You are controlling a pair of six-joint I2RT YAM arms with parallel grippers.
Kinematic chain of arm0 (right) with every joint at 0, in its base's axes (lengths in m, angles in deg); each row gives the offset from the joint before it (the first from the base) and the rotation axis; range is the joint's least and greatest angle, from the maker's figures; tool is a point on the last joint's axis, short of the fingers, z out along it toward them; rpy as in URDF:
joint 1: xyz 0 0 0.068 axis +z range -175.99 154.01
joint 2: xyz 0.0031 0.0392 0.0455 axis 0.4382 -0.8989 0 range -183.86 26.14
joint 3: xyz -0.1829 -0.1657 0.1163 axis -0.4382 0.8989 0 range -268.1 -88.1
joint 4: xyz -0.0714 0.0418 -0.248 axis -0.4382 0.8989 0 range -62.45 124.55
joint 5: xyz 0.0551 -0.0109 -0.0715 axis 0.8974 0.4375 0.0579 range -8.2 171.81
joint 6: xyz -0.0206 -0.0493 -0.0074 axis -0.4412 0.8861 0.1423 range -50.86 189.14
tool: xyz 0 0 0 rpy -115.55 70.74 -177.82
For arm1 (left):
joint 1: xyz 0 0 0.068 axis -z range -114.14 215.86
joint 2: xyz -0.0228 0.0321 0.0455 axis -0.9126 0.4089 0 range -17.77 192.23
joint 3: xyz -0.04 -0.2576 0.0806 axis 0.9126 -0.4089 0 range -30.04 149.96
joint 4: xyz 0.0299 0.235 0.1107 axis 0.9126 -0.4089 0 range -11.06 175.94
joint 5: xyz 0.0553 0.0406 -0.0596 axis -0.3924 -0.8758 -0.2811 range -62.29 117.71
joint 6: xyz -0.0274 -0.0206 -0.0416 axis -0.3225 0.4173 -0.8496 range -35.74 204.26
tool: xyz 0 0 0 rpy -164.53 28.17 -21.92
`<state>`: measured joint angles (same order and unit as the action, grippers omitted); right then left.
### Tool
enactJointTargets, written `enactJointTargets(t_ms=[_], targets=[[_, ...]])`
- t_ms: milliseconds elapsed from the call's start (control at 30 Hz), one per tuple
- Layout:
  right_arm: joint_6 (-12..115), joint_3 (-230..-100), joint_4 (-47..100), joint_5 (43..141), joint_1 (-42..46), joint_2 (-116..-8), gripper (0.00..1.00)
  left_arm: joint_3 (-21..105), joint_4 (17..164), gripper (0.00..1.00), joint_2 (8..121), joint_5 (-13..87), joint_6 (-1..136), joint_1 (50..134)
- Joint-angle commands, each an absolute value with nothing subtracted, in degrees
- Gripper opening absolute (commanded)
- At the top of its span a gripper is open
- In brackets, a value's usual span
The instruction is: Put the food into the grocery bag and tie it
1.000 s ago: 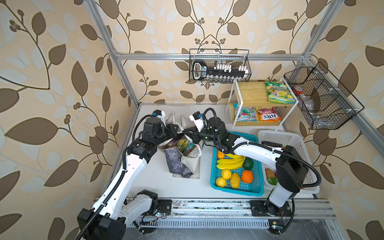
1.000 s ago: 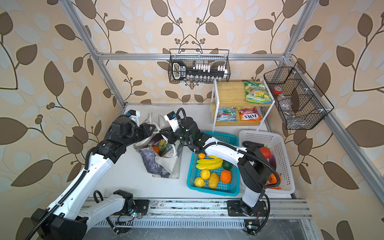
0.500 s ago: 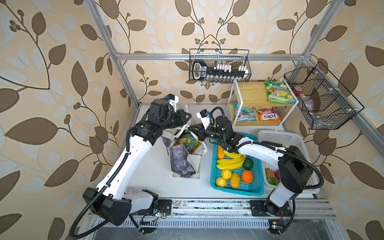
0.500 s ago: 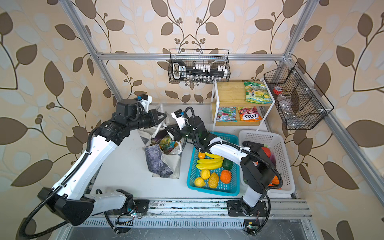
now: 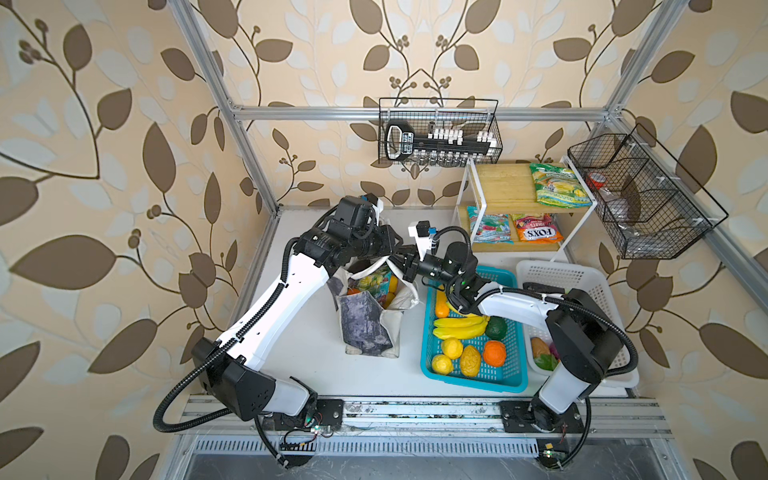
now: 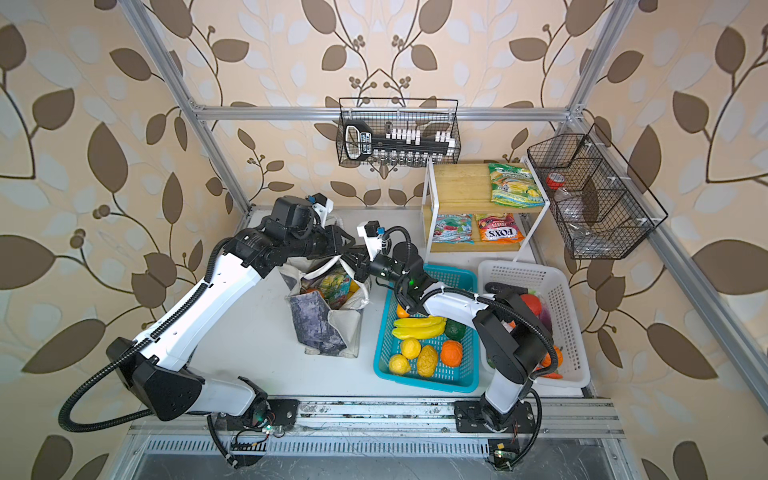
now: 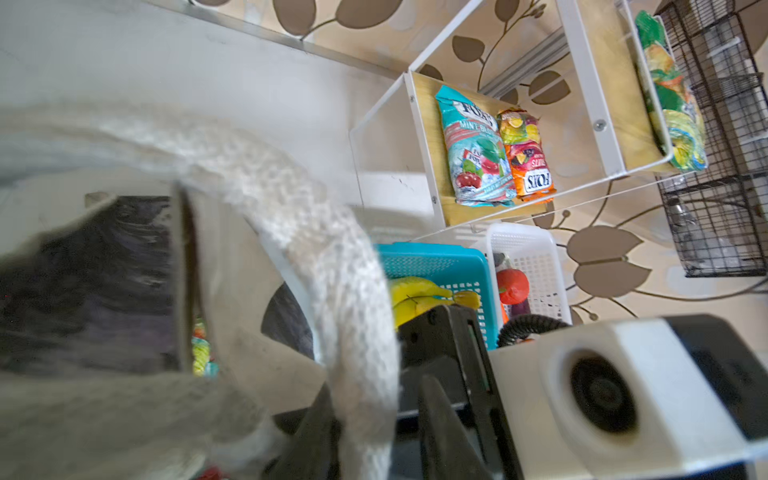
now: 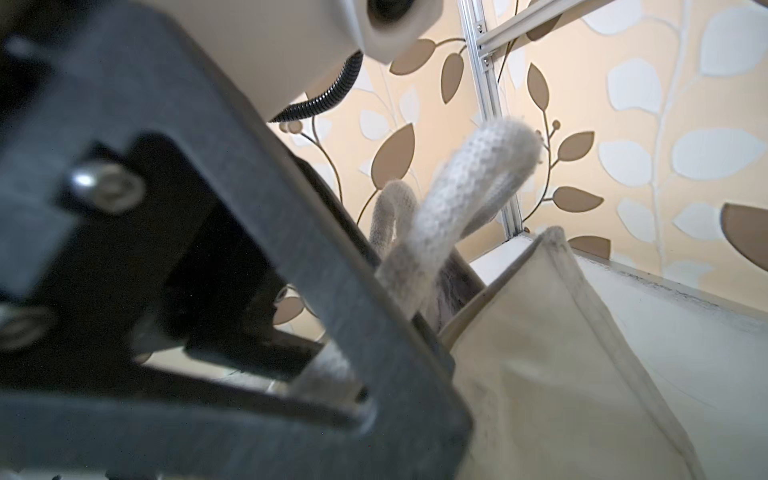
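The grocery bag (image 5: 365, 328) (image 6: 320, 324) stands at mid table, mouth up. Food (image 5: 374, 284) (image 6: 332, 286) fills it: a green packet and yellow and orange fruit. My left gripper (image 5: 395, 248) (image 6: 349, 243) hangs over the bag's far rim. In the left wrist view its fingers (image 7: 440, 415) stand apart, and a white loop handle (image 7: 349, 291) runs between them, against one finger. My right gripper (image 5: 402, 266) (image 6: 357, 268) meets it from the right, shut on a handle (image 8: 469, 183) that leads down to its jaws. The left gripper's body hides those jaws.
A blue basket (image 5: 473, 384) with bananas, lemons and an orange sits right of the bag. Beyond it is a white basket (image 5: 557, 266) under my right arm. A shelf rack (image 5: 469, 199) with sweet packets stands at the back right. Two wire baskets (image 5: 440, 133) hang on the walls.
My left arm has swung from the bag's left side over its far rim to meet the right gripper, and its jaws have parted. The bag has shifted slightly right.
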<state>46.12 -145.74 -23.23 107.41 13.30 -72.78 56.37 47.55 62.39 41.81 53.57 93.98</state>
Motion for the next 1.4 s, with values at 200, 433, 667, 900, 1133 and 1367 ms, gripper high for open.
enactJointTargets(t_ms=[200, 433, 667, 900, 1133, 1367], targets=[[43.46, -150.97, -29.48, 110.77, 13.03, -78.4, 0.0, 54.97, 45.36, 0.65, 55.87, 34.98, 55.79, 94.01], [44.83, -153.78, -26.53, 112.34, 14.57, -80.07, 0.0, 52.15, 46.39, 0.74, 54.92, 37.02, 55.44, 90.04], [45.7, -155.79, -23.06, 113.9, 14.35, -81.05, 0.0, 53.02, 42.52, 0.9, 50.36, 30.62, 58.26, 88.33], [50.3, -158.5, -15.73, 117.39, 15.47, -80.49, 0.0, 52.23, 43.47, 0.84, 52.22, 37.07, 58.59, 82.83], [55.89, -158.36, -10.88, 114.71, 17.42, -78.8, 0.0, 53.62, 40.44, 0.78, 55.18, 34.34, 59.92, 82.74], [55.66, -156.96, -14.06, 111.08, 18.48, -77.96, 0.0, 51.72, 40.54, 0.78, 56.41, 33.18, 57.81, 83.53]])
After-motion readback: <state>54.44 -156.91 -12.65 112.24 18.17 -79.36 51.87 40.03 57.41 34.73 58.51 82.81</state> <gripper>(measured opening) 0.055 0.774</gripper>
